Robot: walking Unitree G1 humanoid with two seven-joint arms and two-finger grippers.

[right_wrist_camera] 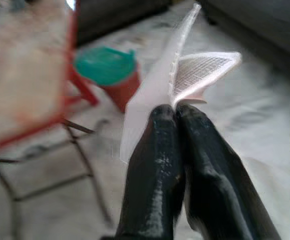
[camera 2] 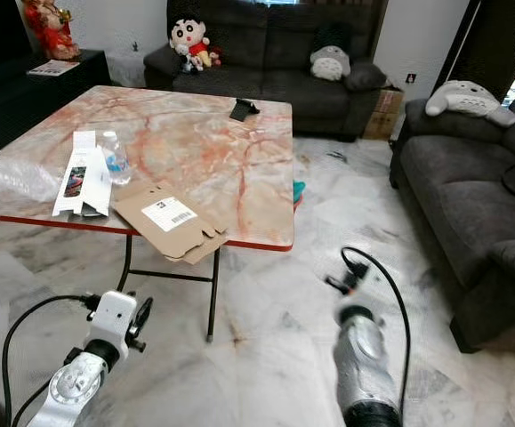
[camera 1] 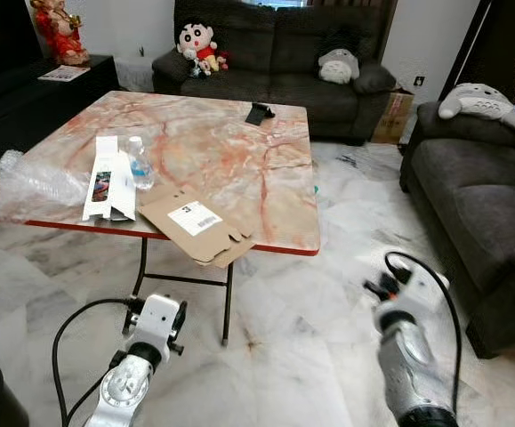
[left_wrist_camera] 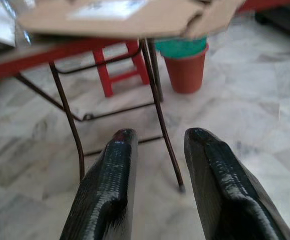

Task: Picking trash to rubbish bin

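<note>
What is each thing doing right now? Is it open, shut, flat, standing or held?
Left tool: open, holding nothing.
Right tool: shut on a white plastic scrap.
Cardboard: flattened, hanging over the table edge.
Water bottle: upright, cap on.
White box: lying flat.
Bubble wrap: crumpled on the table.

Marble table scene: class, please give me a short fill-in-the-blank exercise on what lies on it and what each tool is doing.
1. The flattened cardboard box hangs over the table's near ____.
2. The right tool is ____ on a white plastic scrap.
3. The left tool has its fingers ____ and holds nothing.
4. Beside the white carton stands a clear plastic ____.

Missing words: edge; shut; open; bottle
</note>
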